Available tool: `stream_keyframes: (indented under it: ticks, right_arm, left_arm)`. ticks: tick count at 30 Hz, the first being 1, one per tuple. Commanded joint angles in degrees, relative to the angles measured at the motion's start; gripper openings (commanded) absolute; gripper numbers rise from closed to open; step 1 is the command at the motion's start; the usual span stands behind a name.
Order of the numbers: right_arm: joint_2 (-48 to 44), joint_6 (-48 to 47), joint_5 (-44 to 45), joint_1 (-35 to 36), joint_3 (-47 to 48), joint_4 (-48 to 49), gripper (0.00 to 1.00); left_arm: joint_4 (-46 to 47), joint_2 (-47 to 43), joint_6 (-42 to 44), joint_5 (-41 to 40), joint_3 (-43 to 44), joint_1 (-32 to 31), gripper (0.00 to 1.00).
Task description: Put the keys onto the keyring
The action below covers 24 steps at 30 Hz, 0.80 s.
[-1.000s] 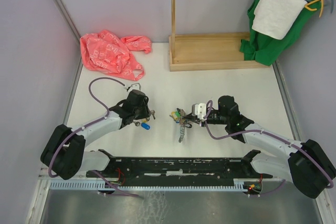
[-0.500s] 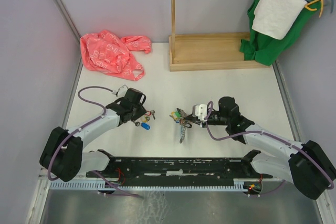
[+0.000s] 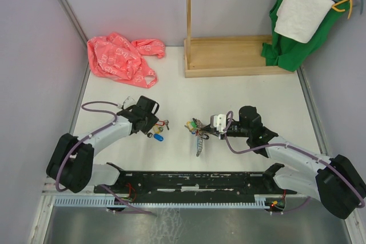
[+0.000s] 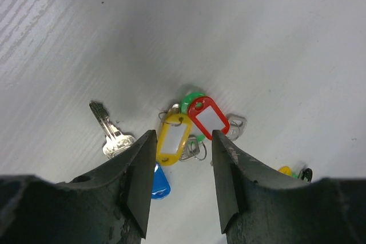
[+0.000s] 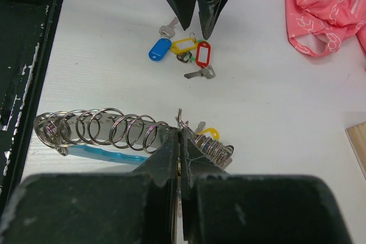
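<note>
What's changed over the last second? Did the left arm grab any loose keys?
The left gripper drew back slightly leftward, its cable loop sinking lower; it hangs open over the loose keys, holding nothing. The keys have not moved. The right gripper stays shut on the keyring, unmoved.

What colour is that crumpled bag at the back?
The bag is coral pink with a white print; clearest in the top view.
</note>
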Motion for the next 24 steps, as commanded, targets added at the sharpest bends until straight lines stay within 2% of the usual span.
stream_keyframes:
  ticks: [1, 15, 24]
  right_arm:
    - [-1.6, -0.2, -0.7, -0.2, 0.3, 3.9, 0.01]
    - [-1.3, -0.2, -0.9, -0.2, 0.4, 4.0, 0.01]
    - [-1.1, -0.2, -0.9, -0.2, 0.5, 4.0, 0.01]
  left_arm:
    - [0.6, 2.5, -3.3, -2.9, 2.7, 1.3, 0.5]
    - [2.3, 5.1, -2.8, -0.4, 2.4, 3.5, 0.33]
    - [2.5, 5.5, -3.9, 1.9, 1.5, 3.5, 0.33]
